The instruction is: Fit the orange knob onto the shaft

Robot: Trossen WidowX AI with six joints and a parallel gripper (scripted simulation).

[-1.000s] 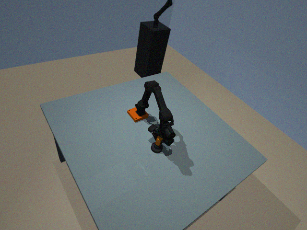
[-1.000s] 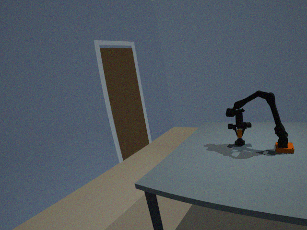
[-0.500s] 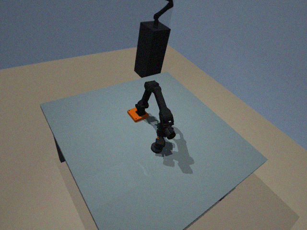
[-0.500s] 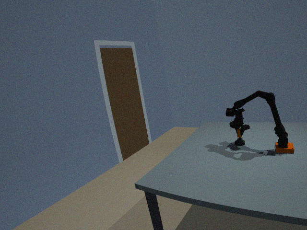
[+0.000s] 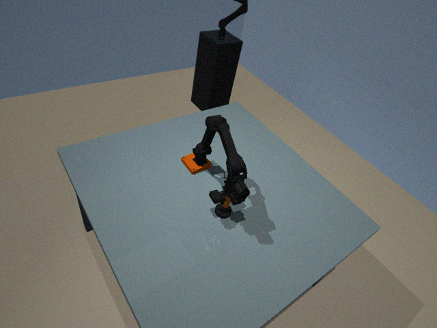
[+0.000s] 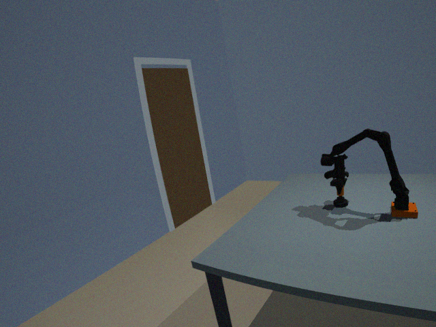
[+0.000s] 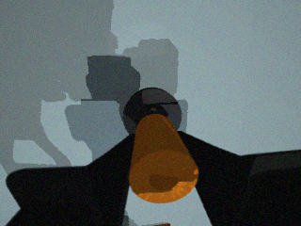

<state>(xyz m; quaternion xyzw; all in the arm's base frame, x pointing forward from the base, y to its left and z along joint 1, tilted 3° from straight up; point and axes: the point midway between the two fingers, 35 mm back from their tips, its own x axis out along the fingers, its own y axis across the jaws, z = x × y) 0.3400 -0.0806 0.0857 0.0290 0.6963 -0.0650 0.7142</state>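
My gripper (image 5: 227, 201) (image 6: 340, 191) (image 7: 155, 136) is shut on the orange knob (image 5: 226, 201) (image 6: 341, 192) (image 7: 160, 155), a round orange cylinder held upright between the dark fingers. Its lower end points down at the dark round pedestal (image 5: 222, 212) (image 6: 340, 202) (image 7: 152, 100) on the grey table. In the wrist view the knob's far end covers the middle of the pedestal, so the shaft is hidden. In the exterior view the knob stands just above the pedestal's top, close to it; I cannot tell whether it touches.
The arm's orange base plate (image 5: 194, 164) (image 6: 404, 210) sits on the grey table (image 5: 158, 219) (image 6: 317, 253). A tall black box (image 5: 216, 68) stands beyond the far table edge. A brown door (image 6: 174, 140) is in the wall at the left.
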